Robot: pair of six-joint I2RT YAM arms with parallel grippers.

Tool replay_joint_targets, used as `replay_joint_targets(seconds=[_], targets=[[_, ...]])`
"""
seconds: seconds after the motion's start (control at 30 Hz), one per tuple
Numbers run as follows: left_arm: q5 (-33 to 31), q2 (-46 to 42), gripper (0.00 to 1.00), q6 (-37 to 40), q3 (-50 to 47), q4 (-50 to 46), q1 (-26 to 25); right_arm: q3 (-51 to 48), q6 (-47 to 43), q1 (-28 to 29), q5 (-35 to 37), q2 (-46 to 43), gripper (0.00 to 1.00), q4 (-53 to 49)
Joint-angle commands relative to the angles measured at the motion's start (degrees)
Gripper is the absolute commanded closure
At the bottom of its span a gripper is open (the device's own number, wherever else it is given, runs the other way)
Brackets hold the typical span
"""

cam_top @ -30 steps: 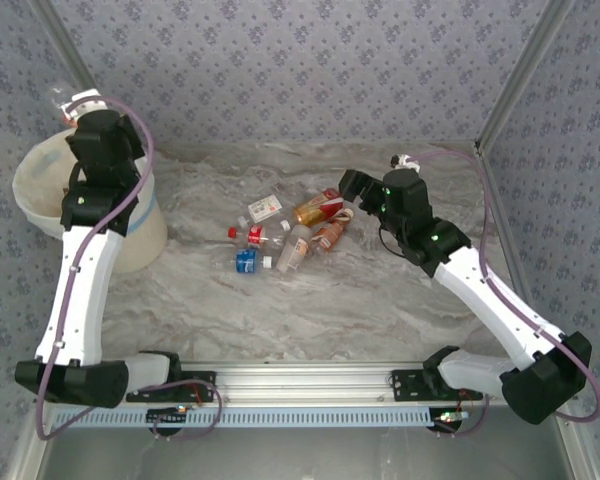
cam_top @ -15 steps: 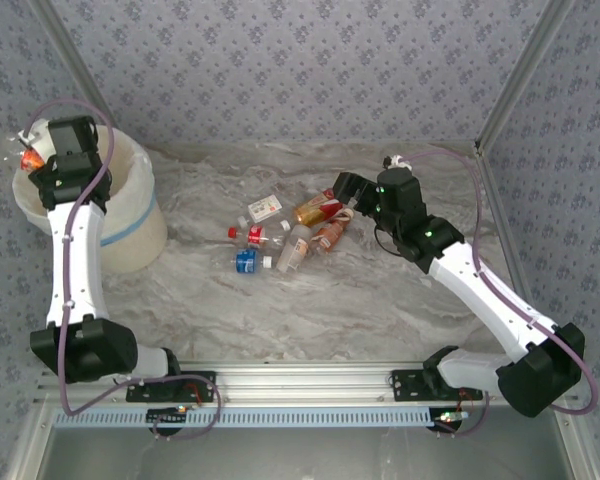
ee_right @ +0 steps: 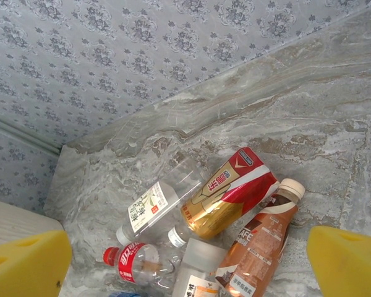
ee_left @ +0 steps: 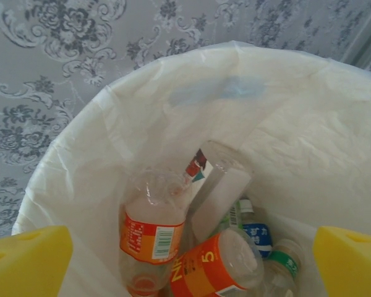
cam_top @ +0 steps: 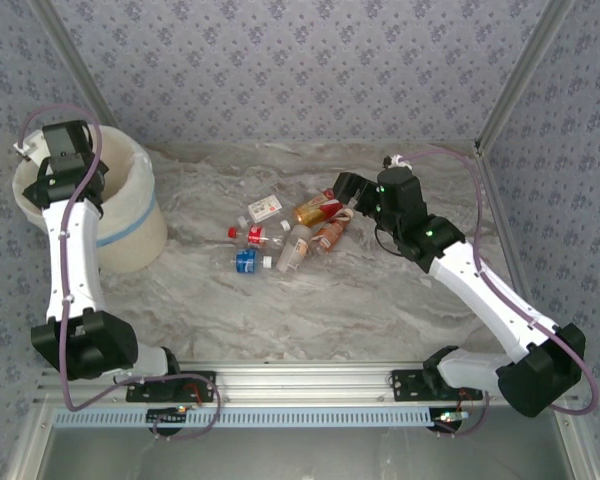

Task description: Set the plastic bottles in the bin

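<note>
The cream bin (cam_top: 132, 215) with its pale blue band stands at the far left. My left gripper (cam_top: 40, 157) hangs open over its mouth, empty. In the left wrist view the bag-lined bin (ee_left: 297, 124) holds several bottles, among them an orange-labelled bottle (ee_left: 149, 235) and a white-labelled one (ee_left: 219, 192) below my left gripper (ee_left: 188, 263). More plastic bottles lie heaped mid-table (cam_top: 285, 235). My right gripper (cam_top: 343, 188) hovers open just right of the heap. Below the right gripper (ee_right: 187, 263) are a red-gold carton (ee_right: 232, 198), a brown coffee bottle (ee_right: 260, 247) and a clear white-labelled bottle (ee_right: 154, 204).
Patterned walls close the table at the back and sides, with metal posts (cam_top: 510, 80) at the corners. A red-labelled bottle (ee_right: 133, 260) and a blue-labelled one (cam_top: 246, 260) lie at the heap's near left. Bare marble stretches in front of the heap (cam_top: 310, 320).
The left gripper swung left across the bin holding a bottle with an orange cap; that bottle is now gone from its fingers, which are open. The right arm barely shifted.
</note>
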Motion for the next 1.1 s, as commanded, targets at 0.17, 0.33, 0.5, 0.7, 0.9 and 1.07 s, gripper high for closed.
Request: replay_joint_targets(seconds=[0.17,0.33,0.5,0.7,0.9,1.07], targets=[[12.5,-6.5,0.01,-0.1,-0.9,3.3,-3.2,1.7,0.2,-0.2,-0.2,0.9,0.00,-1.1],[14.9,-7.0,0.00,-0.1,-0.9,4.5,-8.8,1.3,-0.4,-0.2,0.6,1.1,0.00,-1.5],[17.2,-7.4,0.00,-0.6,-2.6,7.5,-14.1,0.0,-0.2,-0.3,2.2,1.9,0.00,-1.9],[28.8,-8.5,0.01,-3.8,-7.2,12.2,-15.0,-1.3,3.9,-0.6,1.3,5.1,0.00,-3.7],[34.9,-12.4,0.00,-7.1,-15.4,15.6,-15.0,-5.0,14.1,1.0,-0.7,11.7,0.04,-2.3],[34.3,-13.7,0.01,-6.1,-17.6,13.6,-15.0,-4.3,15.6,3.4,1.6,18.9,0.07,-1.8]])
